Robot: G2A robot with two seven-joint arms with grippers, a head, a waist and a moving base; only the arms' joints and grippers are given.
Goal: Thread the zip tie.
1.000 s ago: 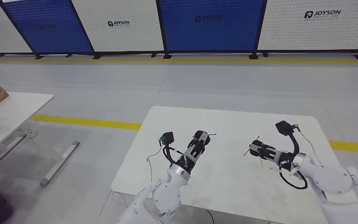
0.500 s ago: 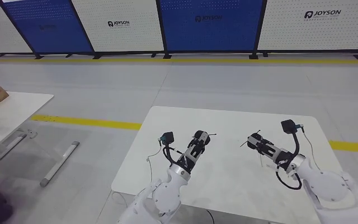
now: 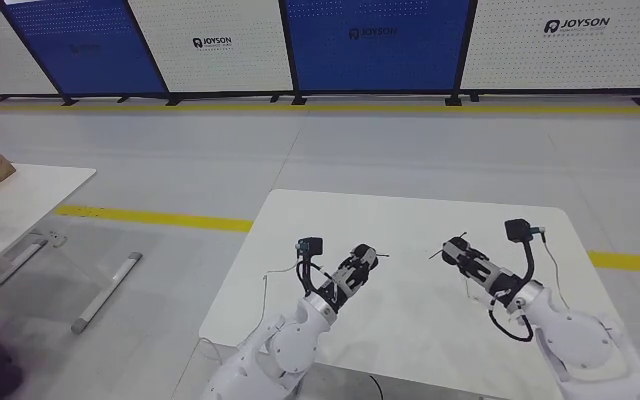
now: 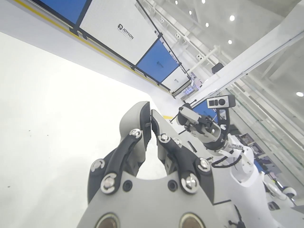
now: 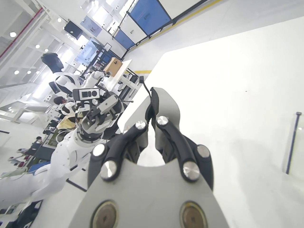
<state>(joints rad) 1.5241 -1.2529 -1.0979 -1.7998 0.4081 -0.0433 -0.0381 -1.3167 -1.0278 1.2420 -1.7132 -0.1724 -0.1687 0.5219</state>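
Observation:
Both grippers hover over the white table [image 3: 420,335], facing each other a short gap apart. My left gripper [image 3: 366,255] [image 4: 151,117] is shut, and a thin black zip tie [image 3: 384,255] pokes out of its tips toward the other arm; the right wrist view shows it too [image 5: 127,101]. My right gripper [image 3: 452,246] [image 5: 151,96] is shut on a second black zip tie strand, whose square head [image 5: 141,79] sticks out past the fingertips. From the left wrist view that strand [image 4: 191,103] crosses the right gripper's tips at a slant.
A thin dark strap [image 5: 291,143] lies beside the right gripper, on the table. The table's near-left corner [image 3: 205,335] lies close under the left arm. Another white table [image 3: 40,190] stands farther off to the left, across the open floor.
The right gripper has swung up and left, closer to the left gripper. The left gripper has shifted slightly right and nearer. Both stay shut on their ties.

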